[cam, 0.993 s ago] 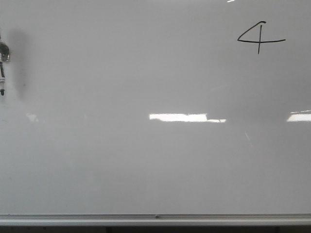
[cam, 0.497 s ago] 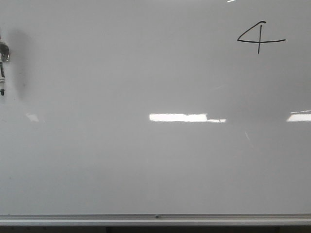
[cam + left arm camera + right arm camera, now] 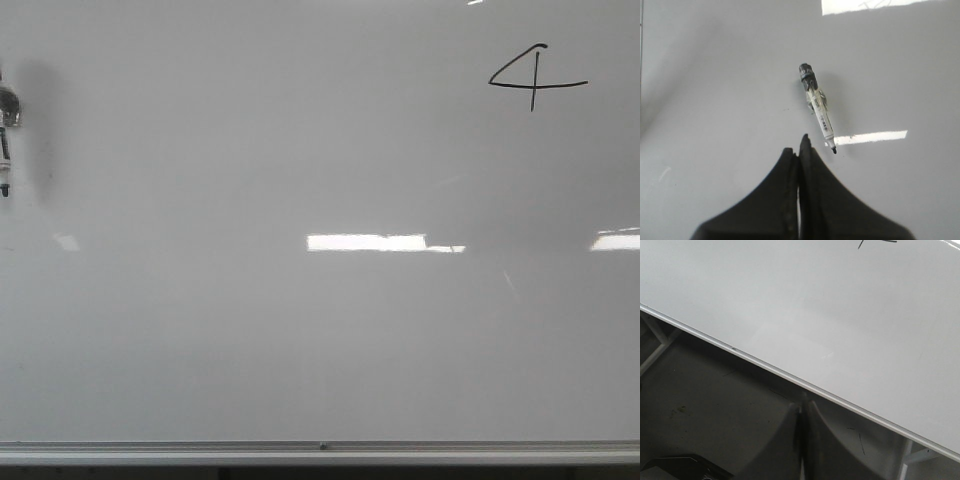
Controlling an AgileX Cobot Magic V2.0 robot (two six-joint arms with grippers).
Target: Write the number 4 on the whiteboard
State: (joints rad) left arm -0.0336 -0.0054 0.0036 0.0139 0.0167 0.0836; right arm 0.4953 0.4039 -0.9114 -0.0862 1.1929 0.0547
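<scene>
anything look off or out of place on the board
One thing: the marker lies loose on the whiteboard at its left edge, uncapped tip exposed, held by neither pincer. The 4 sits far right, intact. No smears or damage visible.

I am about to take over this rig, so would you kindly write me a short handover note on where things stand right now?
Left pincer: shut, holding nothing, hanging over the whiteboard just short of the marker.
Right pincer: shut, empty, off the board beyond its metal rail.
Marker: lying loose on the board at its far left, uncapped, tip toward the left pincer.
Number 4: drawn in black at the board's upper right, strokes complete.
Done: the writing, and the marker is put down.
Left: nothing obvious; perhaps park both arms.
</scene>
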